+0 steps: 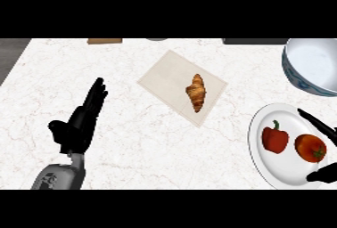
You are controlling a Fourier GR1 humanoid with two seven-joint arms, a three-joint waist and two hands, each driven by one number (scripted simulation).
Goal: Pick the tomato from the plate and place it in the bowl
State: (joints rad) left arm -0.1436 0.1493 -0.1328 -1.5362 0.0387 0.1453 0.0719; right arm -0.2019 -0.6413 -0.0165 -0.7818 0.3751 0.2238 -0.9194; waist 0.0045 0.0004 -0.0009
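Observation:
An orange-red tomato (pixel 310 148) lies on the white plate (pixel 263 153) at the lower right, next to a red bell pepper (pixel 274 139). The white bowl (pixel 314 63) with a blue-patterned wall stands at the upper right, beyond the plate. My right hand (pixel 322 173) comes in from the right edge, mostly cut off. Its straight fingers (pixel 316 124) pass just above the tomato and its thumb sits below it, so the hand is open around the tomato without closing on it. My left hand (pixel 82 120) rests open at the left, fingers pointing up.
A croissant (pixel 196 92) lies on a beige placemat in the middle of the marble counter. At the far edge sit a brown object (pixel 104 41) and a dark object (pixel 253 41). The counter's left edge runs past the upper left corner.

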